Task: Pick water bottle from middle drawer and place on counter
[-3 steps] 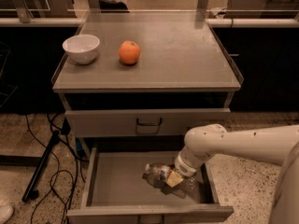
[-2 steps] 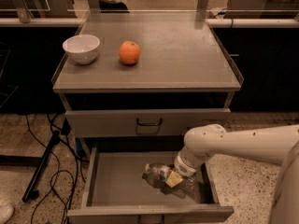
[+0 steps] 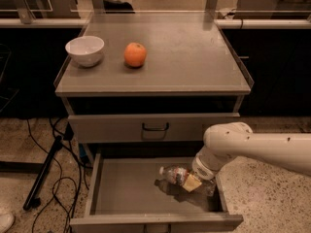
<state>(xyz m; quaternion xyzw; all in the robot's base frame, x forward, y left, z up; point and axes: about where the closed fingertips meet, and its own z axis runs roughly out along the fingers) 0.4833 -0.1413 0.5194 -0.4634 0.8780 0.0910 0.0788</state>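
Note:
The water bottle (image 3: 173, 174), clear with a white cap at its left end, lies tilted over the right part of the open middle drawer (image 3: 126, 191), with a shadow on the drawer floor under it. My gripper (image 3: 192, 181) reaches down into the drawer from the right. It is shut on the bottle's right end, with a yellowish finger pad (image 3: 191, 183) against it. The white arm (image 3: 252, 147) comes in from the right edge. The counter (image 3: 184, 52) is the grey cabinet top above.
A white bowl (image 3: 85, 50) and an orange (image 3: 135, 54) sit on the counter's left half. The closed drawer front with a dark handle (image 3: 155, 127) is right above the open drawer. Cables and a stand leg (image 3: 43, 174) lie on the floor to the left.
The bottle and my gripper have shifted slightly up and to the right inside the drawer. The arm has risen a little with them. Bowl and orange have not moved.

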